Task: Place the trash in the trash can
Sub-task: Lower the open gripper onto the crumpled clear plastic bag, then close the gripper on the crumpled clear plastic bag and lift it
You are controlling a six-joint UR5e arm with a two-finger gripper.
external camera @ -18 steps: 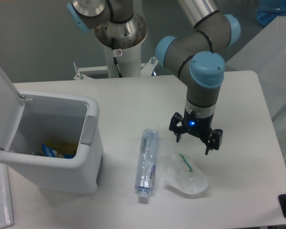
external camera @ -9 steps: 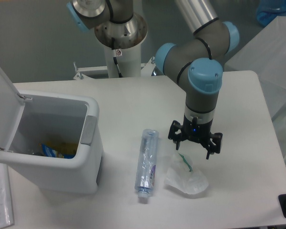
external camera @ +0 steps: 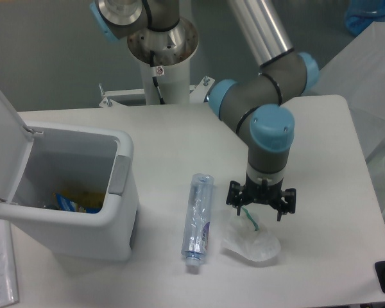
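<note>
Camera: end effector (external camera: 260, 209) spread wide over crinkled, seemingly clear wrapper (external camera: 250, 239).

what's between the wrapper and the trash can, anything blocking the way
The bottle lies on the table between the wrapper and the trash can, lengthwise across a straight sliding path. The can's lid stands open. Nothing sits between the open gripper and the wrapper just below it.

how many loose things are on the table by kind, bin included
clear bottle: 1
clear plastic wrapper: 1
white trash can: 1
total: 3
The open pincer hangs over the wrapper; scraps already inside the bin are not counted.
</note>
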